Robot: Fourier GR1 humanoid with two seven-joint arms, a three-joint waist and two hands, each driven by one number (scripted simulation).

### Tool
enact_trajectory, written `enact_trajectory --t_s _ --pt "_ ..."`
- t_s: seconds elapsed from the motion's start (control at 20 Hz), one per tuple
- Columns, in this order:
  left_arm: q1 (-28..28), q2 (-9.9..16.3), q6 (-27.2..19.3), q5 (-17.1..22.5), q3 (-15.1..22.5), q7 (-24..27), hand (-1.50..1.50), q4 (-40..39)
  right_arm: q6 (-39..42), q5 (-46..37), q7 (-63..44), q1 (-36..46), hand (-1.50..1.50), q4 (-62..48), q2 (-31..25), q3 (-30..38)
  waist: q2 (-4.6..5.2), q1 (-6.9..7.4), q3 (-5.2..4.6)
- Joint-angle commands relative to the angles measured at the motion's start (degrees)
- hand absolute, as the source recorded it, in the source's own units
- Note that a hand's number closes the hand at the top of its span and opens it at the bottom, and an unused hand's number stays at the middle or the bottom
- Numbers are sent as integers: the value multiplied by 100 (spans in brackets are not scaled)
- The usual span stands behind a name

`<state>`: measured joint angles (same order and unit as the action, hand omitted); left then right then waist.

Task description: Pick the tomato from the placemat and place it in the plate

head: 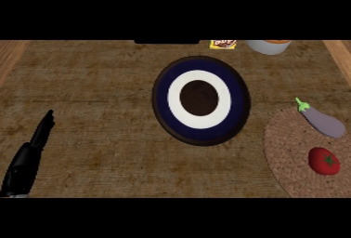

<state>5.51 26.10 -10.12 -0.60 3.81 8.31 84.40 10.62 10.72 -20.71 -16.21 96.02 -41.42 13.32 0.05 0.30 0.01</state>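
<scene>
At the right edge of the head view, low down, the tomato point(323, 160) sits on the round woven placemat point(291, 153), stem end turned up and to the right. It is nearly round, so it offers no long axis to line up with. Just beyond it on the same mat lies an eggplant point(321, 120), near the tomato but not touching, its length slanting from upper left to lower right.

The plate point(200, 100) — dark blue rim, white ring, dark centre — rests on the counter point(96, 93) left of the mat and a little farther from the robot, with nothing in it.

Only the left hand point(29, 155) shows, at the far lower left, its fingers straight and together, holding nothing, resting edge-on. The tomato lies well apart from it, clear across the counter to the right. The right hand is out of view.

That is the relation that matters — the tomato is on the robot's right side, so the right hand looks the nearer one for the pick, and the carry would then run leftward and slightly away to the plate. Nothing has been grasped yet.

At the far edge a cup point(269, 46) and a small packet point(224, 44) stand clear of that path.
</scene>
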Motion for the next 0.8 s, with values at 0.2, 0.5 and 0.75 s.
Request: enact_trajectory --t_s 0.2,0.5,0.75 --pt "-23 -119 253 -188 -294 -408 0 415 595 -540 21 507 -150 -368 477 -121 -10 -23 0" --pt "-227 -280 530 -339 -536 85 0 -276 1045 -861 311 854 -150 -993 721 -129 -5 -33 -1" --pt "159 -466 549 -528 -628 156 0 59 953 -1441 401 800 -150 -1120 1082 -234 -9 -29 -1"
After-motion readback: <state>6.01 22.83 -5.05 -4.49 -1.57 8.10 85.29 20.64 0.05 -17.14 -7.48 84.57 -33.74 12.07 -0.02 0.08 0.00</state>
